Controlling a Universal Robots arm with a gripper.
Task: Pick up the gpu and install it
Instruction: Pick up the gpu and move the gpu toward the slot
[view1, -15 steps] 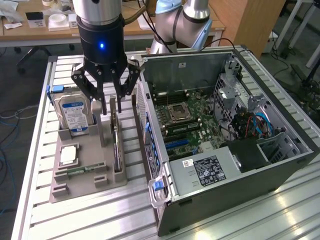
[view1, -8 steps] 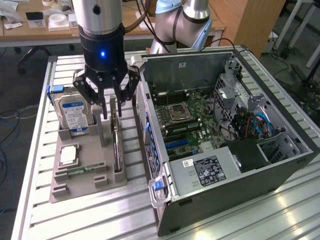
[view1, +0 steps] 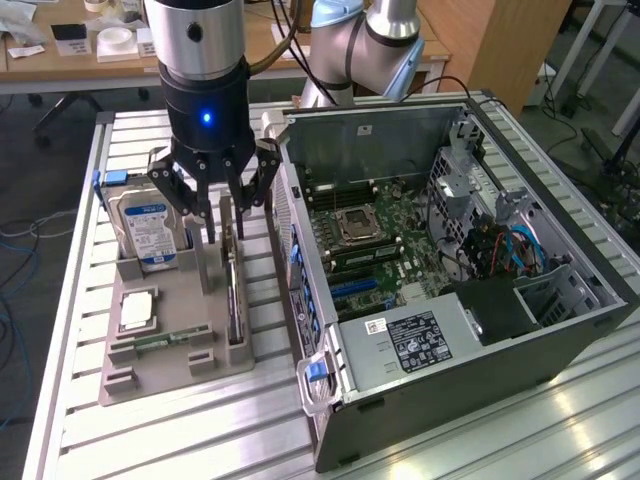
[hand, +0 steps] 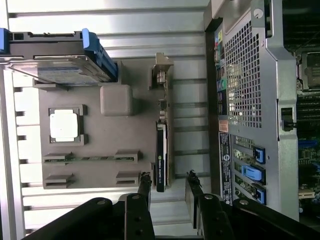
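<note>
Claw (view1: 226, 236) spread above gpu (view1: 233, 305), hard drive (view1: 150, 228) label lettering illegible

On my counter (view1: 70, 330), the parts tray (view1: 185, 300) sits at the exterior view's left, the open computer case (view1: 480, 385) just beside it on the right. In the tray the hard drive (view1: 148, 228) stands far left, the processor (view1: 137, 310) lies nearer, the memory stick (view1: 160, 340) nearer still, and the gpu (view1: 233, 300) stands on edge along the right side. My end effector (view1: 225, 218) hangs over the gpu's far end.
</note>
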